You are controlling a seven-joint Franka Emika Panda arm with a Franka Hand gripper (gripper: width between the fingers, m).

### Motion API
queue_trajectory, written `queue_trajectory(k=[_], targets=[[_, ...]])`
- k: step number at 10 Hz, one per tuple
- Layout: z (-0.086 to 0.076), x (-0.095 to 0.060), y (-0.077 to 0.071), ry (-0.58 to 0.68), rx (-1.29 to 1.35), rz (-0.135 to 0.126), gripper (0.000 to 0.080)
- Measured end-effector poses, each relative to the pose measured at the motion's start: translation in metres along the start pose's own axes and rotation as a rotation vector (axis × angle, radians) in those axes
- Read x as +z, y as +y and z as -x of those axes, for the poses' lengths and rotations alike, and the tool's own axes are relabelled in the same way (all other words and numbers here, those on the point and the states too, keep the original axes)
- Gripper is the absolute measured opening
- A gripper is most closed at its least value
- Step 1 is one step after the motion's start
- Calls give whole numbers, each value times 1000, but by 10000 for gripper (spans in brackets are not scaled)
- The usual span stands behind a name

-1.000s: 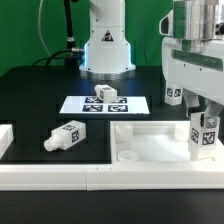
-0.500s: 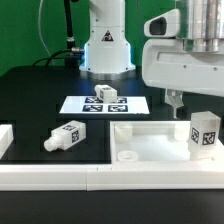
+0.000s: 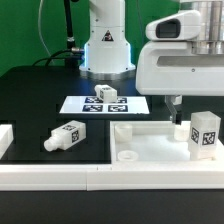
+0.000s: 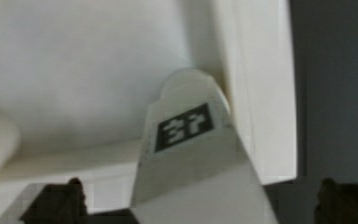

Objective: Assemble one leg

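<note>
- The leg [image 3: 205, 135], a small white plastic block with a black-and-white square tag, stands upright on the large flat white panel [image 3: 150, 145] at the exterior view's right. The wrist view shows it [image 4: 194, 150] from above, tag on a side face.
- What has changed: a second ago the two-finger gripper [image 3: 175, 103] was down around this leg; now it has opened, and the leg stays standing with nothing touching it.
- My reading: this leg has been set into the panel and let go, but only to turn the gripper and grip it again, so the step is still going on. Whether the peg is fully seated cannot be seen.
- Gripper: in the wrist view its two dark fingertips [image 4: 60, 195] stand apart, one on each side of the leg, and hold nothing. It hangs above the panel, empty and parted.
- Count, from the exterior view's left to right:
- one white border rail [image 3: 60, 180] along the front, with a short white end piece [image 3: 5, 138] at the far left;
- one loose leg lying on its side [image 3: 67, 137] on the black table [image 3: 30, 95], peg pointing left;
- one marker board [image 3: 105, 104], carrying one white tagged block [image 3: 106, 96] that may be a further leg;
- one panel;
- one standing leg, and one more behind the gripper.
- That makes three legs sure, four if the block on the board counts.
</note>
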State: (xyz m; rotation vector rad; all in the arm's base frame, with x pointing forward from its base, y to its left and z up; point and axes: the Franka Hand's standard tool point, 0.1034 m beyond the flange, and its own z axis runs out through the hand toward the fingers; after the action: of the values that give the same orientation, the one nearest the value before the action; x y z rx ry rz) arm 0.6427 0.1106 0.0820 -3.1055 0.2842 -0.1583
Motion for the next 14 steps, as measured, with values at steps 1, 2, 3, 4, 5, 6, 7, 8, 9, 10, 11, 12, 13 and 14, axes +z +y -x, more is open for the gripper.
queue_trajectory(k=[1, 2, 3, 4, 5, 6, 7, 8, 9, 10, 11, 12, 13, 14], targets=[[0, 0, 0, 1, 39, 0, 649], [0, 0, 0, 1, 52, 1, 649], [0, 0, 0, 1, 55, 1, 556], [0, 0, 0, 0, 122, 0, 556], [0, 0, 0, 0, 185, 0, 383], [0, 0, 0, 1, 255, 0, 285], [0, 0, 0, 1, 336, 1, 285], [0, 0, 0, 1, 428, 3, 285], [0, 0, 1, 2, 561, 7, 285], [1, 0, 2, -2, 726, 6, 285], [1, 0, 3, -18, 947, 5, 285], [1, -1, 3, -31, 1166, 10, 285], [1, 2, 4, -41, 1371, 1, 287], [1, 2, 5, -45, 1442, -3, 287]])
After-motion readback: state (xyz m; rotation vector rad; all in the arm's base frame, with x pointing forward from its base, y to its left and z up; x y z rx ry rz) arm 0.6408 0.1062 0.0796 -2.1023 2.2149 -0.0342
